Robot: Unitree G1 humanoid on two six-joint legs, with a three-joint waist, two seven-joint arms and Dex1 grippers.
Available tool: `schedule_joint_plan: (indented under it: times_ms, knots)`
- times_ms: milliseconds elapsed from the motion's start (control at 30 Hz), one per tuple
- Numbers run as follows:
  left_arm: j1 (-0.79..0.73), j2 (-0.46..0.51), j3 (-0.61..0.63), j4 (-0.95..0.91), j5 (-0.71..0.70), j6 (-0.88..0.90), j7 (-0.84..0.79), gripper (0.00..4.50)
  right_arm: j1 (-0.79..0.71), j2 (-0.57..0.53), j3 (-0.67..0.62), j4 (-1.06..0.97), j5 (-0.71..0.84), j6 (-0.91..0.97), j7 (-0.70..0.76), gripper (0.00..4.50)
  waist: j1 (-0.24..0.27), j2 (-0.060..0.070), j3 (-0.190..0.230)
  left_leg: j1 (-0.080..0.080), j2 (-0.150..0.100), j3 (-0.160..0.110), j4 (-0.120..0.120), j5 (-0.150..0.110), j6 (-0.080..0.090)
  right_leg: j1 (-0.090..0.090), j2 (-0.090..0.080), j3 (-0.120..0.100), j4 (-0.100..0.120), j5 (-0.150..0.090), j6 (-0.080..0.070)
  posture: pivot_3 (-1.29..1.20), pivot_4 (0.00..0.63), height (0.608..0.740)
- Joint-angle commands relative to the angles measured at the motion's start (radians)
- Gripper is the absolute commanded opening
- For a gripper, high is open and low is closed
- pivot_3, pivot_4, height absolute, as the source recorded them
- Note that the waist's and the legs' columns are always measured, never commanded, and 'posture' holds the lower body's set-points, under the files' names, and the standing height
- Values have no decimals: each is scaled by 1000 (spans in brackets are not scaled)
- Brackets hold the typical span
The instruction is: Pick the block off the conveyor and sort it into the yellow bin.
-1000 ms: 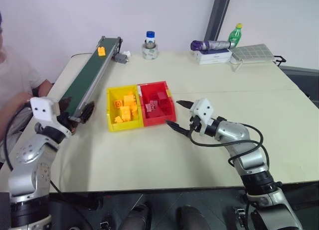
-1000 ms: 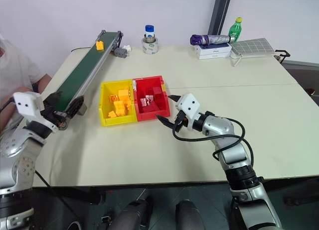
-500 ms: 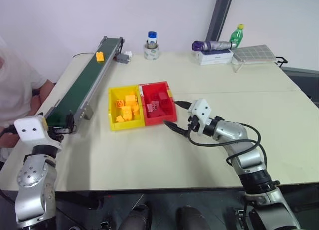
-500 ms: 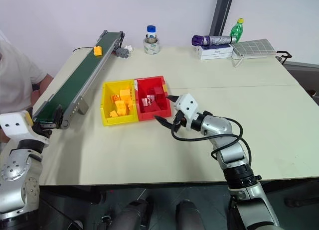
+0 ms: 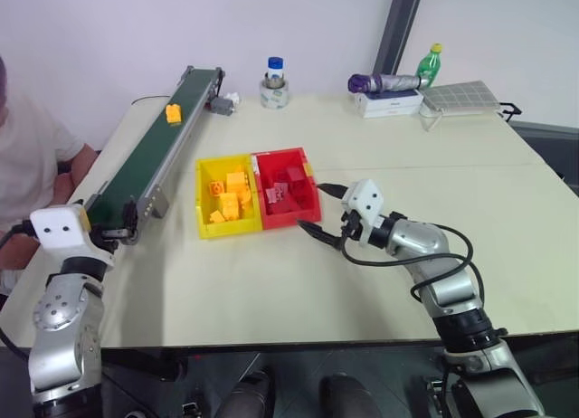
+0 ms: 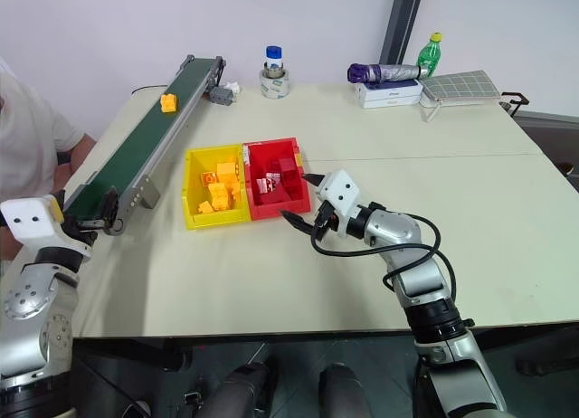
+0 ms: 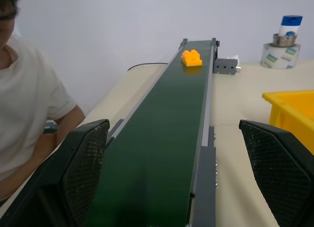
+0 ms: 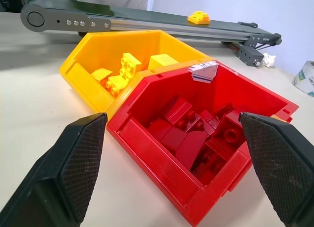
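Note:
The yellow-orange block (image 5: 173, 113) rides on the dark green belt of the conveyor (image 5: 140, 165), in its far half. At the conveyor's near end my left gripper (image 5: 115, 231) is open and empty, its fingers pointing up along the belt (image 7: 167, 138) toward the block (image 7: 192, 57). The yellow bin (image 5: 200, 196), with several yellow bricks inside, sits to the right of the conveyor. My right gripper (image 5: 319, 210) is open and empty, just right of the bins and facing them; the yellow bin (image 8: 122, 42) shows in its wrist view.
A red bin (image 5: 310, 197) with red bricks joins the yellow bin's right side. A person in a white shirt (image 5: 27, 160) sits left of the conveyor. A tape roll with a jar (image 5: 272, 88), a folded umbrella (image 5: 384, 81) and a green bottle (image 5: 429, 63) stand at the table's back.
The block has travelled along the belt toward the near end. My left gripper has drawn back slightly and settled lower at the conveyor's near end. The right gripper has kept still.

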Motion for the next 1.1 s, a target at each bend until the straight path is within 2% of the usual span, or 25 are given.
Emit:
schedule_joint_plan:
  times_ms: [33,300,500,667,867,1100]
  knots:
    - [-21,28,8,-2,-7,-5,-10,4472,-14,5,-5,-31,6,-14,-5,4500,0,0,0,0,0,0,0,0,0,0,0,0,0,0,0,0,150,740]
    - [-99,77,-2,60,2,42,-2,4472,-26,15,-10,-29,9,-24,-10,4500,0,0,0,0,0,0,0,0,0,0,0,0,0,0,0,0,150,740]
    - [-239,125,0,157,-42,146,-6,4472,-29,20,-5,-21,1,-34,-16,4500,1,0,0,0,0,0,0,0,0,0,0,0,0,0,0,0,150,740]
    - [-363,187,-32,318,-40,228,-48,4472,-29,23,-6,-21,-2,-37,-22,4500,-2,0,0,0,0,-1,0,0,0,-1,1,0,1,1,2,0,150,740]
    - [-560,238,-54,574,-31,214,-78,4472,-25,21,-10,-27,-5,-37,-32,4500,0,0,0,0,0,-1,0,0,0,-1,1,-1,1,2,4,0,150,740]
    - [-667,273,-151,757,67,171,-101,4472,-19,14,-13,-33,-5,-35,-40,4500,-3,0,0,0,0,-1,0,0,0,-1,1,-1,1,3,5,0,150,740]
